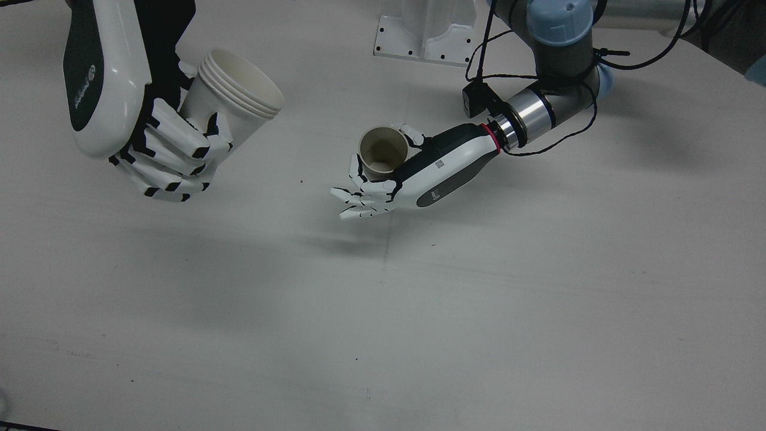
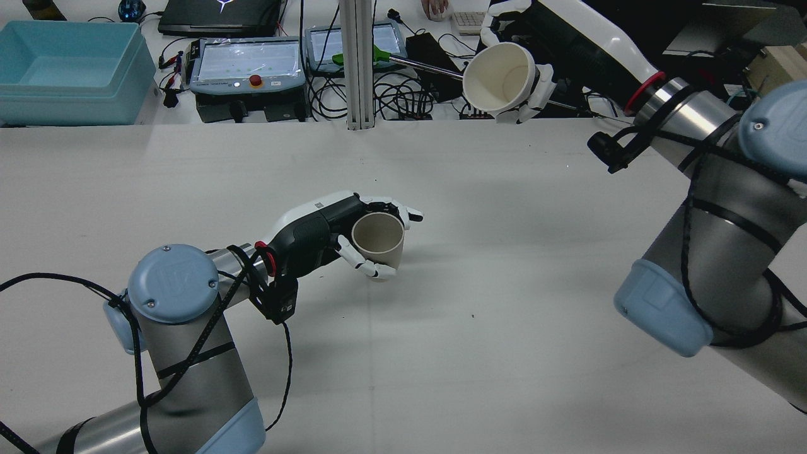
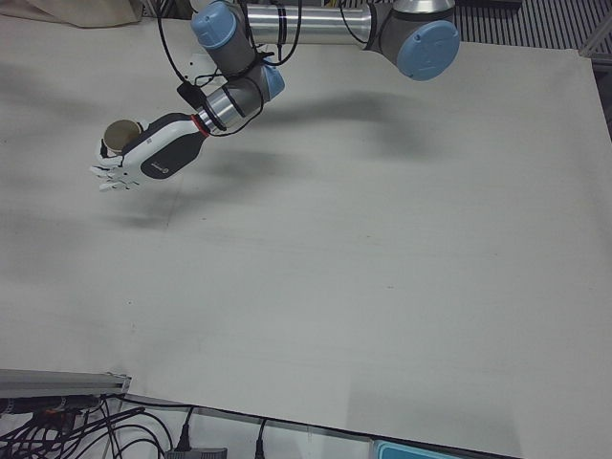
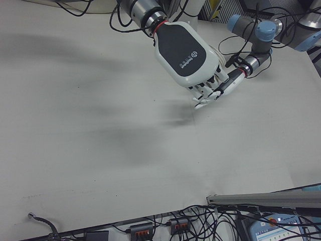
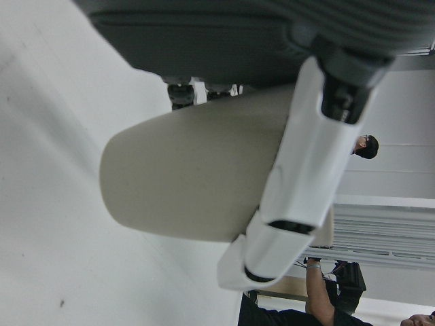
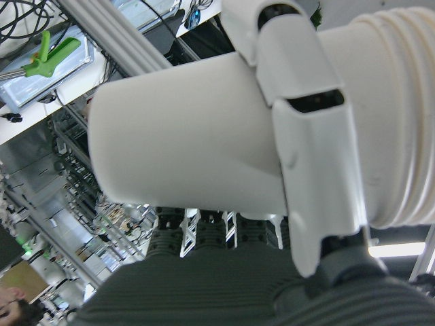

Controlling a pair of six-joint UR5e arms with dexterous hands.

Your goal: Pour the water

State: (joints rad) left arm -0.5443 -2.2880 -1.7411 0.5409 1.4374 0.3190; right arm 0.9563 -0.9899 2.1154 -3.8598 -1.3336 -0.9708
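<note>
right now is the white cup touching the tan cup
Apart. The rear view shows the white cup held high in the right hand, well clear of the tan cup.

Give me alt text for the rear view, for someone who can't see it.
Two robot arms work over a white table: the left hand grips a beige paper cup standing upright near the centre, while the right hand holds a larger white cup raised and tipped, its mouth facing the camera. Behind the table sit control pendants, cables and a blue bin.
</note>
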